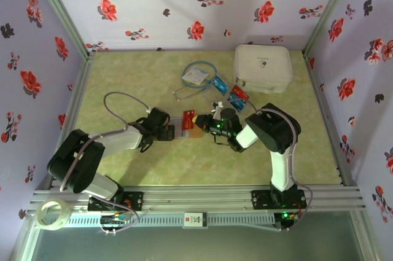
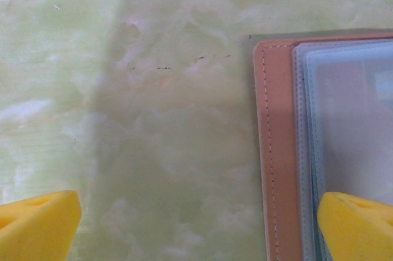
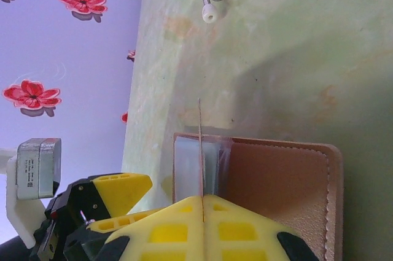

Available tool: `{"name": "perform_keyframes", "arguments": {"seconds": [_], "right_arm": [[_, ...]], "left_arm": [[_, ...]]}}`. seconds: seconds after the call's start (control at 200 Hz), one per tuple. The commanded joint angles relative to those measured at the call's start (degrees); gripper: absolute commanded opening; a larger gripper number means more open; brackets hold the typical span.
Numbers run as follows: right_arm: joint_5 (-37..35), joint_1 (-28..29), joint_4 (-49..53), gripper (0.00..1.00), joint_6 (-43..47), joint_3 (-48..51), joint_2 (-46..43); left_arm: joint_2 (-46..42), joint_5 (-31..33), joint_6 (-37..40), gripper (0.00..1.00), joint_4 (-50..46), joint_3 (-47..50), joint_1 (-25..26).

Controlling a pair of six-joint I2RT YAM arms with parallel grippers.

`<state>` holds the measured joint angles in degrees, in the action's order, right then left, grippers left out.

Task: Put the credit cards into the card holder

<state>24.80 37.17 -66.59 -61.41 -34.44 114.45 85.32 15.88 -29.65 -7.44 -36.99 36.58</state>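
the card holder [image 2: 279,150] runs off the right and bottom edges, its lower sleeves partly hidden behind a yellow fingertip [image 2: 359,227].

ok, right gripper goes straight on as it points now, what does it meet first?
Likely the clear sleeves of the card holder: the right gripper pinches a credit card edge-on, aimed at them. Depth is unclear.

Behind the card holder [image 1: 195,132], the case [image 1: 263,67]
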Motion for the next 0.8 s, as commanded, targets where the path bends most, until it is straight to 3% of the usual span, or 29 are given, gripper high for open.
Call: {"name": "perform_keyframes", "arguments": {"seconds": [0.0,0.795], "right_arm": [[0.25,1.04,-2.58,0.00,-0.18,-0.52,1.32],[-0.60,0.08,-6.27,0.00,-1.38,2.14,-0.31]], "left_arm": [[0.46,-0.47,-0.41,1.00,-1.44,1.40,-0.37],[-2.88,-0.33,0.22,1.00,-3.69,-0.17,-0.37]]}}
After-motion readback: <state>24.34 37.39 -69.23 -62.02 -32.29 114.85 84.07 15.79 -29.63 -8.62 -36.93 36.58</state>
